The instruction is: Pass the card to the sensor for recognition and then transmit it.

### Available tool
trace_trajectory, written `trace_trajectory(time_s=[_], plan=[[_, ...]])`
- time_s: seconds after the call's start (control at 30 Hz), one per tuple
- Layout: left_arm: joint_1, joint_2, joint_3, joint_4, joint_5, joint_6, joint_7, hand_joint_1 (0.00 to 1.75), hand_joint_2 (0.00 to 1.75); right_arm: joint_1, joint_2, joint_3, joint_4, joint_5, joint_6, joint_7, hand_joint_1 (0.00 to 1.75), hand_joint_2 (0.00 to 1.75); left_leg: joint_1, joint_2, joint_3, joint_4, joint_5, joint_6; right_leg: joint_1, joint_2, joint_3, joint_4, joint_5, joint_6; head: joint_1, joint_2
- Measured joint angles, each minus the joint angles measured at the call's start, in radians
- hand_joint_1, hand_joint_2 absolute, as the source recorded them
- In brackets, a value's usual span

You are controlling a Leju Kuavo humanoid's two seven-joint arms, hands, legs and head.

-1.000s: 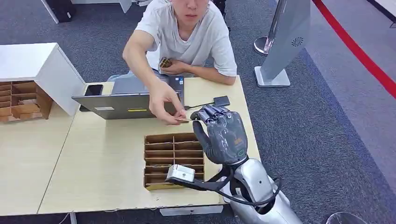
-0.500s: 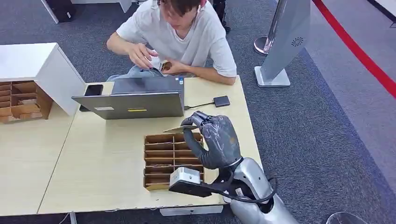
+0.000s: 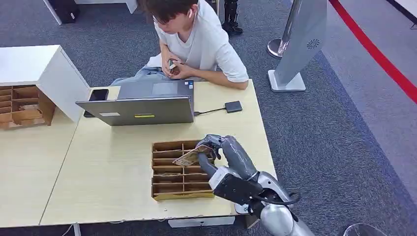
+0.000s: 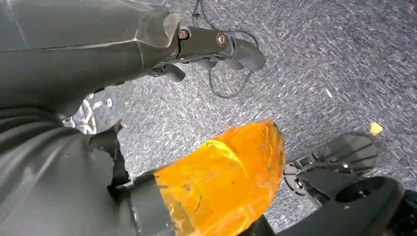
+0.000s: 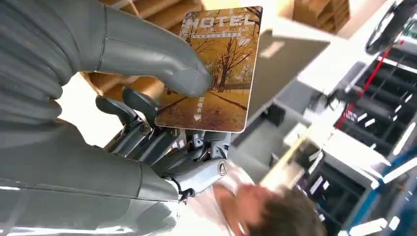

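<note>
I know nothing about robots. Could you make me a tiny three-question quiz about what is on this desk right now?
1. True or false: the right hand holds a hotel key card.
2. What lies under that card? A) wooden slotted tray B) laptop C) phone
3. Fill in: the small black sensor pad is wired to the ____.

Key: 1 true; 2 A; 3 laptop.

Glossy printed hotel card; matt grey plastic right hand; raw brown cardboard divider tray; smooth pale wood-laminate table; rough grey carpet.
</note>
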Motion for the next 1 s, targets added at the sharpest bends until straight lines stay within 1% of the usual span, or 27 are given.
trace_trajectory(time_s=[0.1, 0.3, 0.43, 0.63, 0.8, 1.0], plan=[[0.002, 0.001, 0.011, 0.005, 0.0, 0.003, -0.002, 0.0, 0.0, 0.015, -0.021, -0.029, 0.012, -0.086, 0.051, -0.002, 1.75, 1.75, 0.0, 0.0, 0.0, 0.0, 0.0, 0.0, 0.0, 0.0, 0.0, 0.0, 0.0, 0.0, 0.0, 0.0], [0.004, 0.005, 0.022, 0.008, 0.002, 0.01, -0.002, 0.0, 0.0, 0.019, -0.063, -0.064, 0.048, -0.176, 0.117, 0.003, 1.75, 1.75, 0.0, 0.0, 0.0, 0.0, 0.0, 0.0, 0.0, 0.0, 0.0, 0.0, 0.0, 0.0, 0.0, 0.0], [0.005, 0.006, 0.032, 0.011, 0.002, 0.01, -0.003, 0.0, 0.0, 0.02, -0.082, -0.077, 0.067, -0.189, 0.128, 0.004, 1.75, 1.75, 0.0, 0.0, 0.0, 0.0, 0.0, 0.0, 0.0, 0.0, 0.0, 0.0, 0.0, 0.0, 0.0, 0.0], [0.005, 0.007, 0.034, 0.013, 0.002, 0.01, -0.003, 0.0, 0.0, 0.02, -0.095, -0.082, 0.084, -0.198, 0.132, 0.008, 1.75, 1.75, 0.0, 0.0, 0.0, 0.0, 0.0, 0.0, 0.0, 0.0, 0.0, 0.0, 0.0, 0.0, 0.0, 0.0], [0.006, 0.008, 0.037, 0.013, 0.002, 0.015, -0.003, 0.0, 0.0, 0.02, -0.111, -0.082, 0.103, -0.223, 0.153, 0.018, 1.75, 1.75, 0.0, 0.0, 0.0, 0.0, 0.0, 0.0, 0.0, 0.0, 0.0, 0.0, 0.0, 0.0, 0.0, 0.0], [0.006, 0.008, 0.041, 0.015, -0.007, 0.018, -0.003, 0.0, 0.0, 0.019, -0.14, -0.081, 0.174, -0.253, 0.184, 0.03, 1.75, 1.75, 0.0, 0.0, 0.0, 0.0, 0.0, 0.0, 0.0, 0.0, 0.0, 0.0, 0.0, 0.0, 0.0, 0.0]])
